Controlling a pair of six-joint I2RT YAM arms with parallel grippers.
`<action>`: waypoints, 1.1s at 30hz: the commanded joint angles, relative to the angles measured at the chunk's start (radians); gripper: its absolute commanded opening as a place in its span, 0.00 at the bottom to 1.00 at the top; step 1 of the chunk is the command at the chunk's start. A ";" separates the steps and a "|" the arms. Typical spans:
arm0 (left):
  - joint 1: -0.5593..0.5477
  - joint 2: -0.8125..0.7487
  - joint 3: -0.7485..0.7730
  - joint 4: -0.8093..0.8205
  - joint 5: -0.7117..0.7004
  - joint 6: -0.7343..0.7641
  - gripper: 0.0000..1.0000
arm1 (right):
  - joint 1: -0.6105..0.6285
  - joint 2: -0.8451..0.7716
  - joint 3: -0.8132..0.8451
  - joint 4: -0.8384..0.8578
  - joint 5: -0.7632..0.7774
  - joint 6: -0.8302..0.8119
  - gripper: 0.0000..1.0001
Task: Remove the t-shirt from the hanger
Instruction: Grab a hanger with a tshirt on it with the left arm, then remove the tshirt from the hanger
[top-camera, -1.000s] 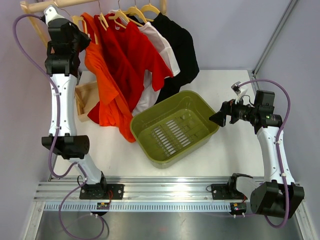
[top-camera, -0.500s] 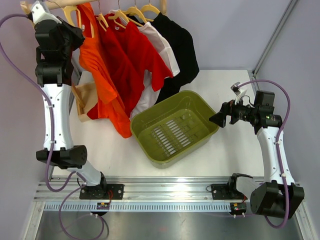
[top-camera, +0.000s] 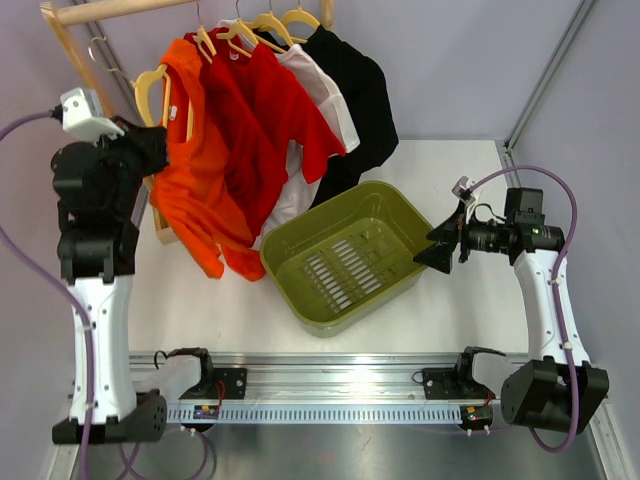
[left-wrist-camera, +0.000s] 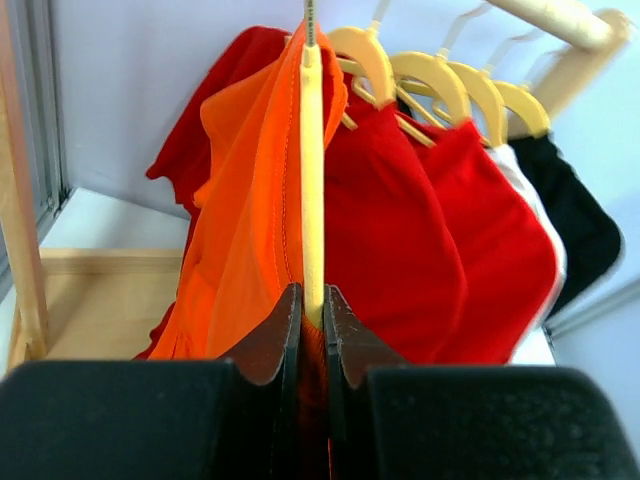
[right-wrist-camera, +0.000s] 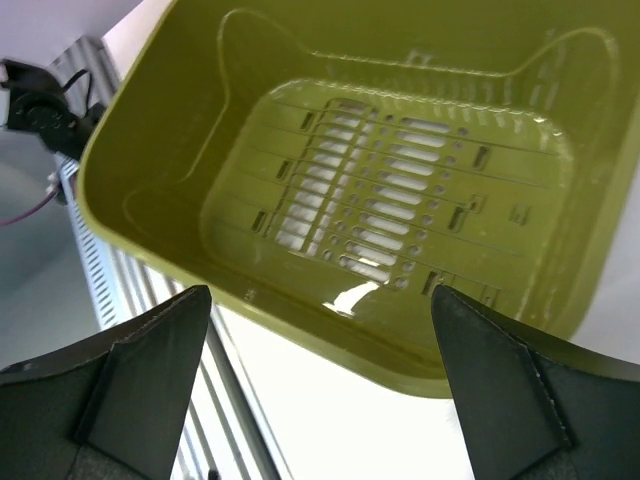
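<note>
Hanger (left-wrist-camera: 312, 180) pinched by left gripper (left-wrist-camera: 312, 305), up-left of bin (right-wrist-camera: 180, 130); right gripper (right-wrist-camera: 320, 300) spread beside bin. T-shirt (left-wrist-camera: 245, 240) collar could be snagged, and the hanger pulled loose.

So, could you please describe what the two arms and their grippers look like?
The left arm and right arm match: white links, black joint housings, black bases. A purple cable loops alongside each. The left gripper and right gripper have black, wedge-shaped fingers. A small white camera block tops the left wrist.
</note>
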 joint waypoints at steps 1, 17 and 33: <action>0.004 -0.111 -0.077 0.086 0.100 0.104 0.00 | 0.009 0.038 0.082 -0.154 -0.104 -0.151 1.00; 0.002 -0.499 -0.468 -0.045 0.472 0.273 0.00 | 0.434 0.379 0.700 -0.768 0.023 -0.755 0.99; 0.004 -0.476 -0.545 0.030 0.763 0.212 0.00 | 0.733 0.611 1.144 -0.352 0.231 -0.097 0.94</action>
